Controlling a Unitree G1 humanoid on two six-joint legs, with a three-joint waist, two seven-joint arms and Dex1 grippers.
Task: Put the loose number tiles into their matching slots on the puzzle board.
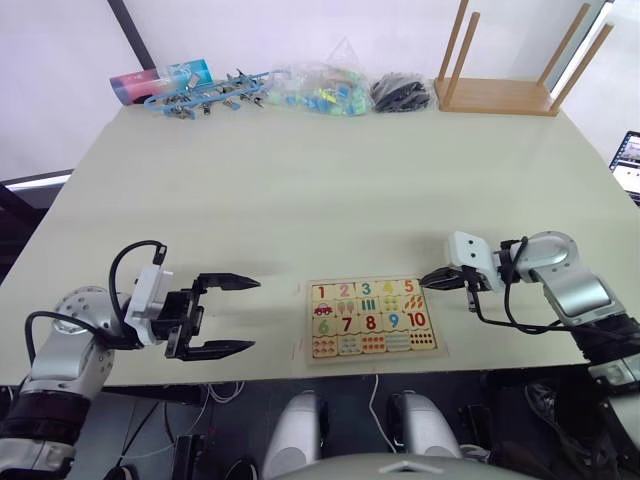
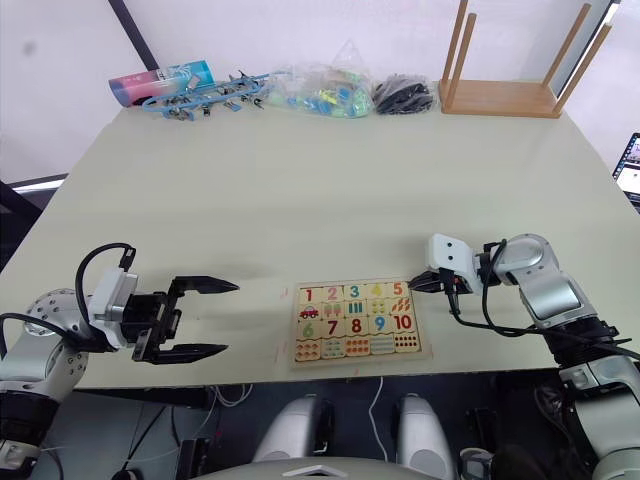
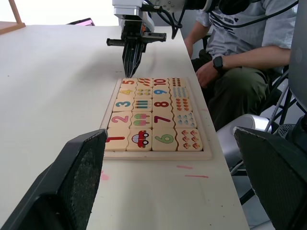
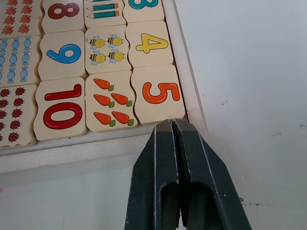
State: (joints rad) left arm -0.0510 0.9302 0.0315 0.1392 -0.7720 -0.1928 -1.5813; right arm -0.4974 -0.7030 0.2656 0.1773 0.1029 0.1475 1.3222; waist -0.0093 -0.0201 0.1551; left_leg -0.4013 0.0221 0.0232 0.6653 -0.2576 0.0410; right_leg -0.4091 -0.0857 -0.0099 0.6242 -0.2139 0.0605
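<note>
The right pincer (image 4: 171, 125) is clenched empty, its tips just beside the puzzle board (image 1: 372, 352) corner by the orange 5 tile (image 4: 158, 94). Tiles 1 to 5 fill the board's top row. The left pincer (image 1: 240, 315) hangs released over the worktop (image 1: 300, 190), well apart.

**Clutter along the far edge of a pale table**

A pale table (image 1: 300, 180) fills the frame. Along its far edge, from upper left: a pink-and-blue tube (image 1: 160, 78), blue clips (image 1: 205, 98), a clear bag of coloured pieces (image 1: 325, 90), a black bundle (image 1: 402, 94). Upper right stands an upturned wooden stool (image 1: 510, 70). A seated person (image 3: 240, 52) shows beside the table.
</note>
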